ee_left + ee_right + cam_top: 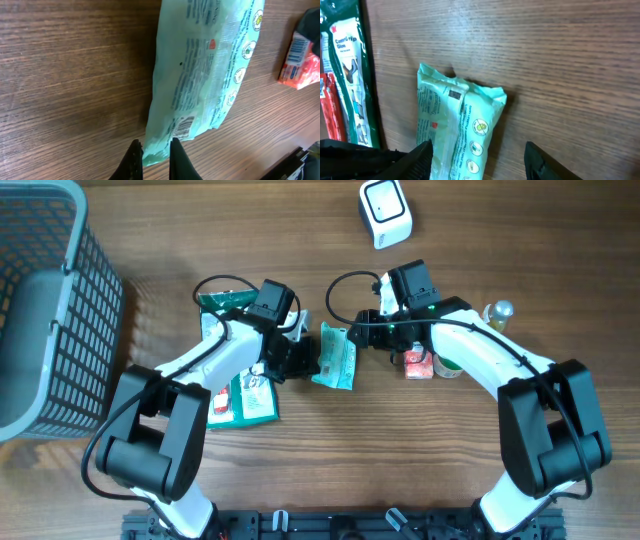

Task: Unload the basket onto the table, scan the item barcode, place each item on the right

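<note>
From overhead we see the whole table (400,470). A grey basket (50,300) stands at the left edge and a white scanner (385,212) at the far edge. The mint-green packet (335,356) sits near the middle, between the 2 arms.

Both wrist views show the packet's barcode (185,127), a small patch close to one end and facing the cameras. In the left view the left fingers (134,160) are close together over the packet's lower corner. The same view shows a red pack (300,62) with a barcode of its own on a blue-and-white label.

The right wrist view shows the same end with its crimped seam. The right fingers (422,160) are spread wide to either side of the packet, and we cannot tell whether they touch it.

Bare wood runs from the packet towards the scanner. To the left, green card packs (245,395) lie under the left arm. To the right are the red pack and a small bottle (498,311).

On a card pack in the right wrist view we read "Grip" and part of "Glove". The packet's own print is too small to read, apart from a row of round icons along 1 side.
</note>
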You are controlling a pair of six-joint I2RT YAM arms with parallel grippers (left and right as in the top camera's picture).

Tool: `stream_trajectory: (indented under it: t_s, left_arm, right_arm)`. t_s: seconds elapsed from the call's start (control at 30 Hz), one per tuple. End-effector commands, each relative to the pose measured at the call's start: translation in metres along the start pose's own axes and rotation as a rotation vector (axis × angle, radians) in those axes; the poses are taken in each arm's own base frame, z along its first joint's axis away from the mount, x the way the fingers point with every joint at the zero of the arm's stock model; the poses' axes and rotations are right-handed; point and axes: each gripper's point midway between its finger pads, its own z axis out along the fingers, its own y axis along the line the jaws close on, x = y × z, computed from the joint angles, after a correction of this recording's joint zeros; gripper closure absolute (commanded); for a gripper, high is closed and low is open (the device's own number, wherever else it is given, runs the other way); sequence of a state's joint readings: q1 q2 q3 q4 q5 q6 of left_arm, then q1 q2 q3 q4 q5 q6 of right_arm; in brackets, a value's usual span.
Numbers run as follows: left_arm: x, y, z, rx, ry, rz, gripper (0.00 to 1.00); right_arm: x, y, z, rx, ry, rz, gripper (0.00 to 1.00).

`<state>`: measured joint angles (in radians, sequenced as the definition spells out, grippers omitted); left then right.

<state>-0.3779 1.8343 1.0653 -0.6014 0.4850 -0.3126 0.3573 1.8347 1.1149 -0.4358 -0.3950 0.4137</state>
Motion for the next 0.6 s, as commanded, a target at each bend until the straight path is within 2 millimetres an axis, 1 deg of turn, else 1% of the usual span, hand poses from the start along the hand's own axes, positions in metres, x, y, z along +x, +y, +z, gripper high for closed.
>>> stream_trajectory:
  t_s: [0.0,0.07,0.1,0.13,0.17,0.2,0.23,0.27,0.33,0.4,0.43,0.47,0.57]
  left_arm:
    - [0.002,0.0,0.004,0.019,0.014,-0.019,0.9]
    - [0.0,-0.001,0.004,0.022,0.006,-0.015,0.89]
    - [-0.004,-0.003,0.003,0.029,-0.01,-0.007,0.94]
    - [-0.009,-0.008,-0.002,0.044,-0.014,-0.01,0.96]
    - [-0.012,-0.018,-0.008,0.085,-0.009,-0.007,0.96]
    - [-0.015,-0.037,-0.015,0.173,0.002,0.009,0.96]
    - [-0.015,-0.047,-0.017,0.218,0.006,0.024,0.96]
    - [-0.014,-0.049,-0.014,0.224,0.013,0.028,0.96]
    - [-0.013,-0.042,-0.005,0.21,0.034,0.012,0.96]
    - [-0.011,-0.03,0.009,0.17,0.056,-0.012,0.96]
    - [-0.011,-0.018,0.018,0.125,0.064,-0.027,0.96]
    - [-0.009,-0.01,0.025,0.101,0.076,-0.04,0.96]
    - [-0.009,0.01,0.034,0.013,0.077,-0.058,0.96]
  right_arm:
    - [0.013,-0.011,0.009,0.034,0.046,0.036,0.41]
    - [0.013,-0.011,0.009,0.035,0.047,0.036,0.41]
    - [0.014,-0.011,0.009,0.036,0.049,0.036,0.41]
    - [0.014,-0.011,0.009,0.036,0.05,0.036,0.41]
    - [0.014,-0.011,0.009,0.036,0.05,0.036,0.41]
    - [0.014,-0.011,0.009,0.036,0.049,0.035,0.41]
    - [0.014,-0.011,0.009,0.036,0.049,0.036,0.41]
    - [0.014,-0.011,0.009,0.036,0.049,0.037,0.41]
    - [0.014,-0.011,0.009,0.036,0.049,0.037,0.41]
    - [0.014,-0.011,0.009,0.036,0.049,0.037,0.41]
    - [0.014,-0.011,0.009,0.036,0.05,0.037,0.41]
    - [0.014,-0.011,0.009,0.036,0.05,0.037,0.41]
    - [0.014,-0.011,0.009,0.035,0.049,0.037,0.4]
